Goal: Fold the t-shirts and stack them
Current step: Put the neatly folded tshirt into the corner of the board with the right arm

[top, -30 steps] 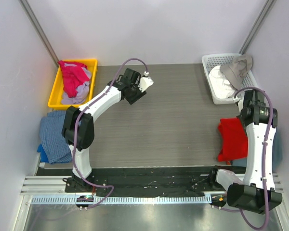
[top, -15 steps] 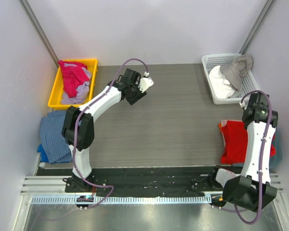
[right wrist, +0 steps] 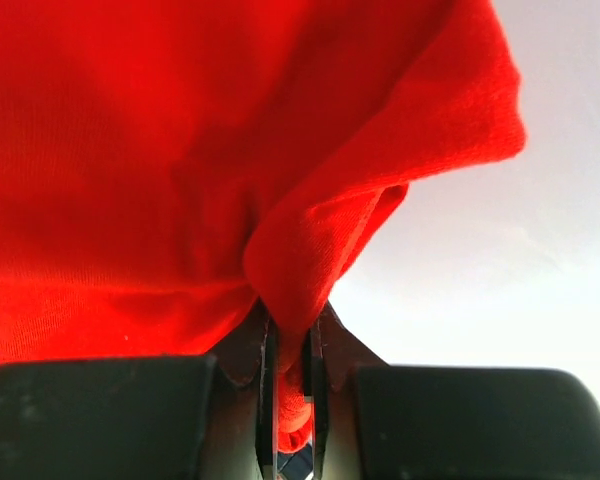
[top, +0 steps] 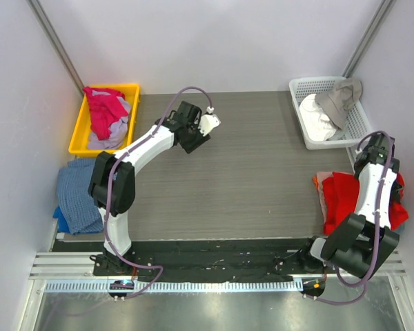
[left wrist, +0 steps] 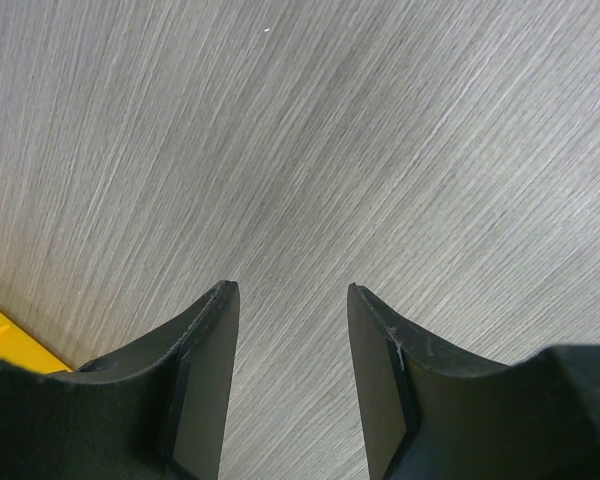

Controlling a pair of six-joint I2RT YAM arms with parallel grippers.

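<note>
Right gripper point(right wrist: 290, 390): jaws closed to a narrow slit, pinching a fold of the bright red soft cloth t-shirt point(right wrist: 170, 150). In the wrist view the pinched fold rises straight out of the jaws and the rest of the cloth fills the frame above and to the left. In the overhead view the red t-shirt point(top: 339, 200) lies bunched at the right edge of the dark grey wood-grain surface point(top: 262, 172), partly under the right arm. It reaches at least as far left to right as near to far, towards the right wall. Collar and hem cannot be told apart, so which end points away is not determined. Left gripper point(left wrist: 290, 292): jaws parted with a clear gap and holding nothing, the bare surface showing between them. It hangs over the far-left part of the surface, well apart from the red t-shirt. The yellow plastic bin point(top: 79, 134) at far left holds crumpled magenta-pink and pale lavender t-shirts point(top: 105, 114). A blue-teal folded cloth point(top: 76, 193) lies just near of the bin. The white mesh basket point(top: 300, 103) at far right holds pale cloth.
</note>
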